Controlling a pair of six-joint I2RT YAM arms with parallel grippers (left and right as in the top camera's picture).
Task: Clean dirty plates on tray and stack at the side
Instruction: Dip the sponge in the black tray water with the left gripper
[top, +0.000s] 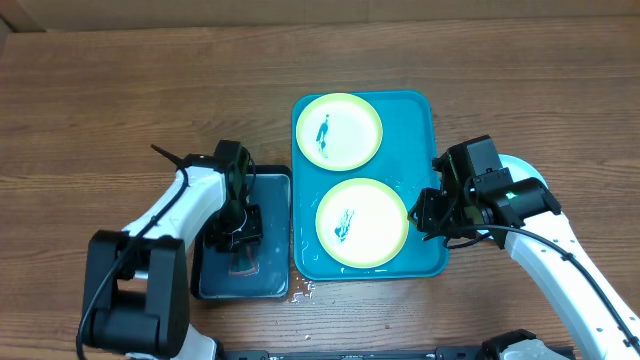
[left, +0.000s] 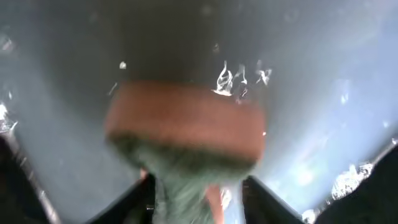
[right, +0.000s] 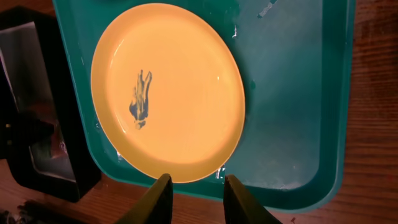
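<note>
Two plates lie in the turquoise tray (top: 415, 120): a far plate (top: 339, 131) and a near plate (top: 362, 222), each pale with a yellow-green rim and a blue smear. My right gripper (top: 425, 215) hovers at the tray's right side. In the right wrist view it (right: 196, 199) is open and empty just inside the tray's rim (right: 292, 93), facing the near plate (right: 168, 87). My left gripper (top: 240, 245) is down in the dark tray (top: 275, 172). A brown and green sponge (left: 186, 118) lies blurred in the water, its green part reaching between the left gripper's (left: 198, 202) parted fingers, with a gap on one side.
The dark tray holds shallow water and sits against the turquoise tray's left side. Water drops lie on the wooden table (top: 120, 90) near the front corners of both trays. The dark tray (right: 62, 155) shows at the left of the right wrist view.
</note>
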